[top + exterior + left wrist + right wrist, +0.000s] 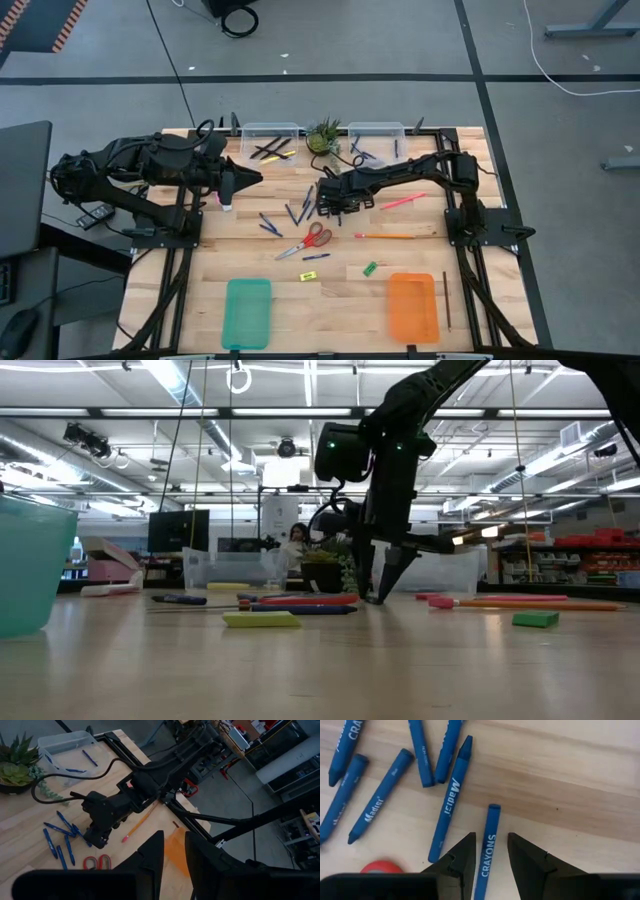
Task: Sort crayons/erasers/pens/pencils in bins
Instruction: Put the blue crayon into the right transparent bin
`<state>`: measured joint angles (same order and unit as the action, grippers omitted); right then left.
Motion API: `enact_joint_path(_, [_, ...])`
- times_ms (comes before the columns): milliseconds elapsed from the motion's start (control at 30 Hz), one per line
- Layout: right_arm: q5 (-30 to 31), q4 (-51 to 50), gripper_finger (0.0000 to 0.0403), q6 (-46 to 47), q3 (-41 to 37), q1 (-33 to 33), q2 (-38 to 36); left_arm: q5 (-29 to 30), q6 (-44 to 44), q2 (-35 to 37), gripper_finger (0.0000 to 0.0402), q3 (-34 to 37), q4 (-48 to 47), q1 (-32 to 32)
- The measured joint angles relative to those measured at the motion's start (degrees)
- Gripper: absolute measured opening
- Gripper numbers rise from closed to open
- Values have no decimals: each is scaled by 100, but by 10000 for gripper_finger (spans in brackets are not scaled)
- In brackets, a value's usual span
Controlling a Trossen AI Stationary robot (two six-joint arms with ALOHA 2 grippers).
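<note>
Right gripper (490, 851) hangs low over the middle of the worktop (250, 255), its 2 dark fingers parted and straddling a blue crayon (487, 851) printed "CRAYONS"; whether the pads touch it cannot be told. Just beside it lie more blue crayons (449, 800), several marked "Madisi", and the red scissors (312, 240) sit just beside that cluster. 2 clear bins (270, 132) stand at the far edge on either side of a potted plant (323, 136). Teal tray (247, 312) and orange tray (413, 307) lie along the near edge. Left gripper (255, 179) hovers toward the far left corner, fingers narrowly apart and holding nothing visible.
</note>
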<state>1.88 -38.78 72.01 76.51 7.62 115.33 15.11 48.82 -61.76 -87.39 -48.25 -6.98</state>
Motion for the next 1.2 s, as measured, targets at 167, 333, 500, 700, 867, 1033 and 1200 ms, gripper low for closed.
enact_joint_path(167, [-58, -67, 121, -274, -31, -22, 4, 0, 0, 0, 88, 0, 0, 0])
enact_joint_path(333, [-280, -428, 107, -610, 91, 18, 28, 0, -3, 2, 90, 0, 0, 0])
enact_joint_path(500, [-405, -539, 83, -713, 96, 59, 28, 0, -4, 2, 84, 0, 0, 0])
enact_joint_path(700, [-388, -588, 54, -765, 94, 55, 28, 0, -2, 2, 84, 0, 0, 0])
enact_joint_path(867, [-385, -602, 40, -902, 92, 58, 28, 0, 0, 2, 86, 0, 0, 0])
enact_joint_path(1033, [-526, -659, 37, -1085, 85, 92, -16, 0, 0, 2, 80, 0, 0, 0])
enact_joint_path(1200, [-597, -994, 36, -1217, 65, 98, -337, -7, 2, 2, 84, 0, 4, 1])
